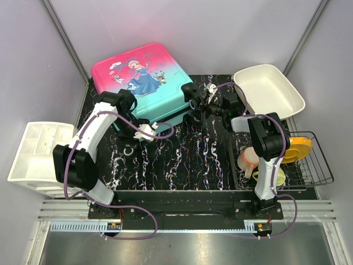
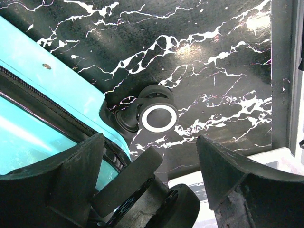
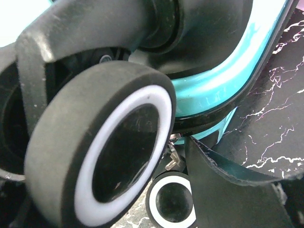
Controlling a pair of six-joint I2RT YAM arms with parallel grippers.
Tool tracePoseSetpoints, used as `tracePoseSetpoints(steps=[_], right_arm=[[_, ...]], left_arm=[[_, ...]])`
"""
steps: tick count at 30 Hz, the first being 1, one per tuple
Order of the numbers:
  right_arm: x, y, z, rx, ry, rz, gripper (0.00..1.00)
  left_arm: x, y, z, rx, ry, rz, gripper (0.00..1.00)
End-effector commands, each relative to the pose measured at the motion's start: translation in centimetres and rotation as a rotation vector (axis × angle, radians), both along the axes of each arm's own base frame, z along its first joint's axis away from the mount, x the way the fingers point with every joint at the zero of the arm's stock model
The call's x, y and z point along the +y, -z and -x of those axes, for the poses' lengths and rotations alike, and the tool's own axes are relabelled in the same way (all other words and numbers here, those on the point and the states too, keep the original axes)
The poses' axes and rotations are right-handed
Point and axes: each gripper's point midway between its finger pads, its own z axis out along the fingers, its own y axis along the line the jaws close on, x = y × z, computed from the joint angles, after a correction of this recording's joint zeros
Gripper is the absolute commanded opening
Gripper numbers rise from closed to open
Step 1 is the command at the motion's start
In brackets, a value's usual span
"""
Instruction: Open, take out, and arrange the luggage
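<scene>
"Luggage (image 1: 140, 77) first. Is it open yet?"

"No. It lies flat on the dark table (image 1: 187, 160), at the back on the left side, with the princess picture up. The lid looks shut to me."

"What are the arms doing?"

"Both are down at its near corners. The left pincer (image 2: 149, 147) is at the left corner. Its jaws stand wide apart. A corner wheel (image 2: 135, 183) sits low between them, but I see a gap beside it, so I think nothing is held."

"And the right pincer (image 1: 201, 104)?"

"It is at the right corner, very close to a big wheel (image 3: 109, 142). I cannot tell if it is gripping or not."

"So how much is done?"

"Nothing yet, I think. Opening it, taking things out and setting them in order are all left."
</scene>
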Motion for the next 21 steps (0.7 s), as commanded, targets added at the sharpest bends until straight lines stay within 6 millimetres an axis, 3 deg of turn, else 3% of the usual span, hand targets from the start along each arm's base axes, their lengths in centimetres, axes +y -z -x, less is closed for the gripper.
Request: tracePoseSetpoints(steps=[1, 8, 12, 16, 20, 21], right_arm=[[-1.2, -2.2, -3.0, -0.093, 0.122, 0.021, 0.62], [-1.8, -1.5, -4.1, -0.088, 0.148, 0.091, 0.63], [-1.7, -1.2, -4.7, -0.062, 0.159, 0.095, 0.58], [-1.3, -1.8, -5.0, -0.094, 0.149, 0.050, 0.43], [-1.1, -1.9, -5.2, -0.097, 0.143, 0.038, 0.24], [-1.2, -1.9, -5.2, -0.098, 0.146, 0.036, 0.14]], left_arm=[[5.4, 1.3, -0.1, 0.065, -0.087, -0.175, 0.82], [5.5, 1.3, -0.3, 0.065, -0.086, -0.171, 0.82], [5.7, 1.3, -0.5, 0.061, -0.088, -0.170, 0.82], [5.7, 1.4, -0.6, 0.067, -0.096, -0.161, 0.82], [5.9, 1.4, -0.7, 0.068, -0.098, -0.164, 0.82], [6.0, 1.4, -0.7, 0.066, -0.101, -0.165, 0.82]])
